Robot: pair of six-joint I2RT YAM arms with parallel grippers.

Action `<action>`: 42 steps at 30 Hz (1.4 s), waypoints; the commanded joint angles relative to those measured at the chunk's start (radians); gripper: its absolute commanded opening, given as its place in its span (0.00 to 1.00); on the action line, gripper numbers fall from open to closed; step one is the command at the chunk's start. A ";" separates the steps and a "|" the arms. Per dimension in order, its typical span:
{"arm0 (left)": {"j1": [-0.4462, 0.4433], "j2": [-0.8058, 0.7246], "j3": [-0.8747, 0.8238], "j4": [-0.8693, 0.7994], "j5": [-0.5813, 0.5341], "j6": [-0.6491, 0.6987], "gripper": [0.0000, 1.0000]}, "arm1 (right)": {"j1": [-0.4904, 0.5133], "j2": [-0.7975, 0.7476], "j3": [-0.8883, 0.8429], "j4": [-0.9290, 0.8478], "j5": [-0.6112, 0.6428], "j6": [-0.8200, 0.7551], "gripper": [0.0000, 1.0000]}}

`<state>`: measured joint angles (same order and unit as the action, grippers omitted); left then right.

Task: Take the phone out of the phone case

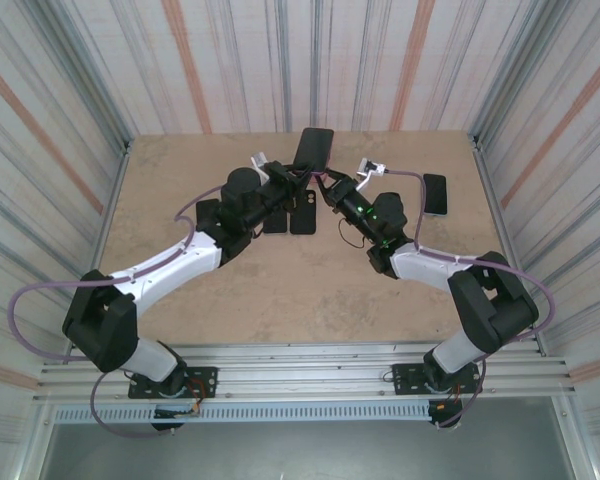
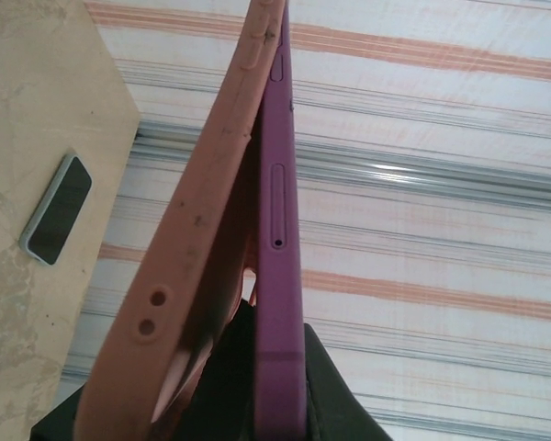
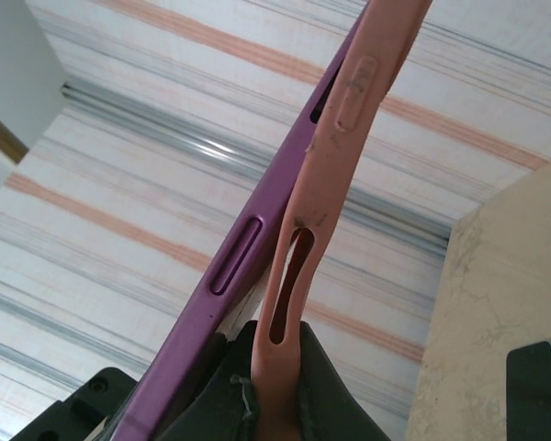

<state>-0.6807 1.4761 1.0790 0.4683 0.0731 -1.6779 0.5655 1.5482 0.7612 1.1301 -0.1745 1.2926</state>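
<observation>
left arm (image 1: pixel 170 262): base near-left, reaches forward and inward, wrist lifted over the far middle of the surface (image 1: pixel 280 295)
right arm (image 1: pixel 425 265): base near-right, elbow bent high, reaches inward to meet the left arm, wrists close together
left tool (image 2: pixel 280 390): narrow, clamped on the lower end of the purple phone (image 2: pixel 280 230); one finger sits in the gap between phone and case, the other on the phone's outer face
right tool (image 3: pixel 277 390): narrow, clamped on the wall of the pink case (image 3: pixel 326 175); one finger in the gap, the other outside the case
phone: in the air between the two tools, tilted up and away, clear of the surface; far end seated in the case, near end split apart from it
surface: beige stone-look top; two dark phones (image 1: pixel 289 214) lie flat side by side under the tools, a pale-edged phone (image 1: pixel 435 193) lies well apart toward the right edge
room: striped walls (image 1: pixel 230 60), white and grey with orange bands, on three sides; aluminium rail (image 1: pixel 300 365) at the near edge carries both bases
</observation>
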 commanded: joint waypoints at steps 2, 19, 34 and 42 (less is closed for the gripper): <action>-0.003 -0.015 0.056 0.050 -0.038 0.038 0.04 | 0.014 -0.046 -0.011 0.031 0.007 -0.043 0.03; -0.041 -0.098 0.021 0.002 -0.088 0.120 0.00 | 0.019 -0.153 0.011 -0.542 0.240 -0.175 0.03; -0.040 -0.034 -0.072 0.039 -0.106 0.138 0.00 | -0.162 -0.261 -0.062 -0.673 0.071 -0.295 0.04; -0.052 0.160 -0.053 0.124 -0.144 0.124 0.00 | -0.324 -0.346 -0.072 -0.832 -0.052 -0.420 0.04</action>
<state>-0.7246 1.6001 1.0027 0.4973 -0.0246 -1.5742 0.2733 1.2407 0.7082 0.3775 -0.1623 0.9573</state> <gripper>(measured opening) 0.114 0.113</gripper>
